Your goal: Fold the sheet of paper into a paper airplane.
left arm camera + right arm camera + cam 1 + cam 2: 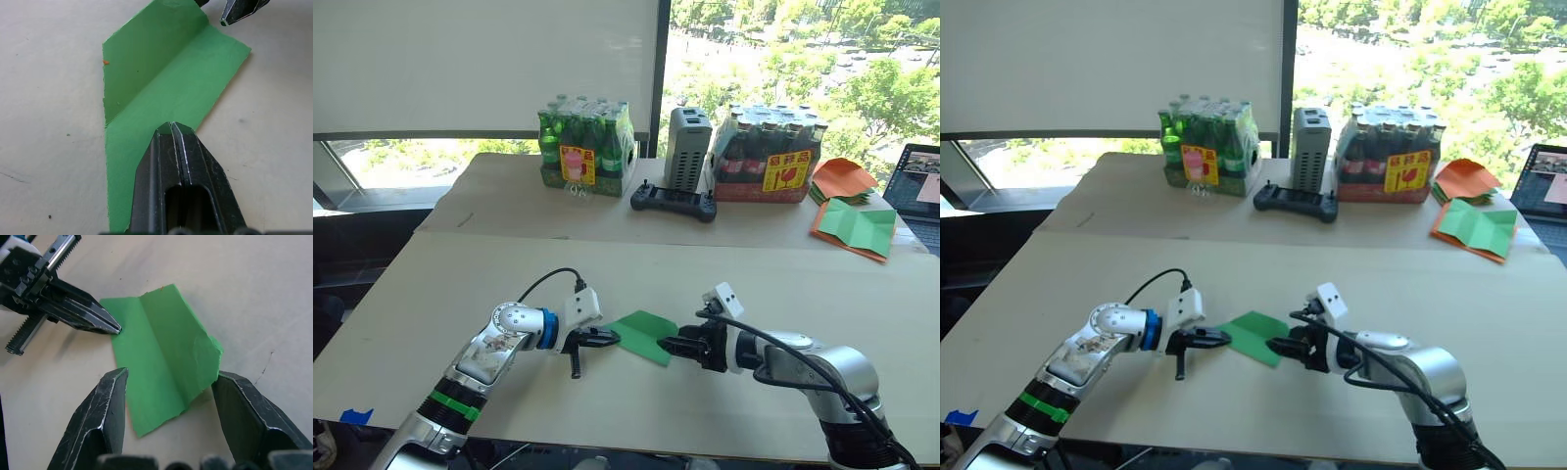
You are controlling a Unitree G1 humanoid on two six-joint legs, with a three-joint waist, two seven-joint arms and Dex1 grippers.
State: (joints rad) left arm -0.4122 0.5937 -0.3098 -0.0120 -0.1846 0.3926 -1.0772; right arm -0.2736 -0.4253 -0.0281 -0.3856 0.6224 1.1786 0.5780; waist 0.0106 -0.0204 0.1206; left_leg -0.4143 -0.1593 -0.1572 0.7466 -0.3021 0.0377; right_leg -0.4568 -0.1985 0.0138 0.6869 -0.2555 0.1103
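The sheet of paper (644,335) lies flat on the near table (450,284), creased down the middle, right between both grippers. Right gripper (168,382) is spread wide, fingers straddling one end, holding nothing. Left gripper (172,128) is closed, tip pressing the sheet's other end.

Bright daylight pours in through the big glass window (783,59) far behind both tools. The trees outside look bright but still green. The white pull-down blind (480,64) glows softly. The wide pale tan bench (489,284) is evenly lit, with no glare. Small, soft shadows lie under the left tool (610,337) and the right tool (668,345). In the wrist views the black fingers (178,171) look sharp up close, and the thin bright green sheet of paper (161,352) looks sharp too.
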